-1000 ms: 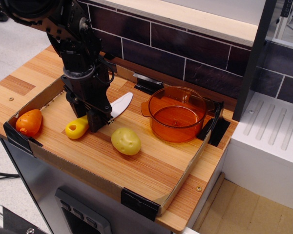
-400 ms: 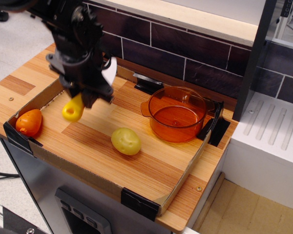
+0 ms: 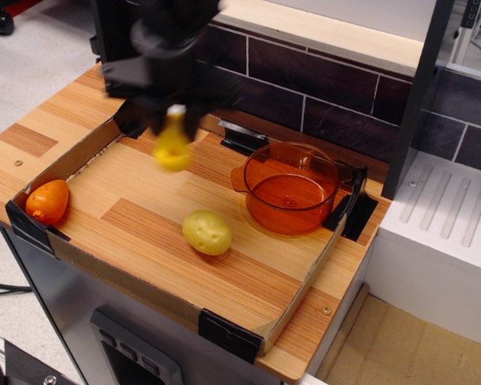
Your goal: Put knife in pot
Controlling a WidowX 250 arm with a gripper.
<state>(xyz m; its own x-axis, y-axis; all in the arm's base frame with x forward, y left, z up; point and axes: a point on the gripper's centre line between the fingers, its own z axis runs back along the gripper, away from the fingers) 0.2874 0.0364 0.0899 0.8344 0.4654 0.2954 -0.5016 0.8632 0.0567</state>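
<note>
My black gripper (image 3: 173,119) is blurred by motion, high above the back left of the tray. It is shut on the knife (image 3: 173,146), whose yellow handle hangs down below the fingers; the white blade is hidden in the blur. The transparent orange pot (image 3: 289,189) stands empty at the tray's right, to the right of and below the gripper.
A yellow potato toy (image 3: 207,232) lies in the tray's middle. An orange toy (image 3: 47,201) sits at the tray's left corner. The cardboard tray (image 3: 298,290) has low walls with black clips. A dark tiled wall and a black post (image 3: 417,88) stand behind.
The gripper closed on the knife lying on the tray, lifted it, and has carried it up and rightward toward the pot. The other toys and pot have not moved.
</note>
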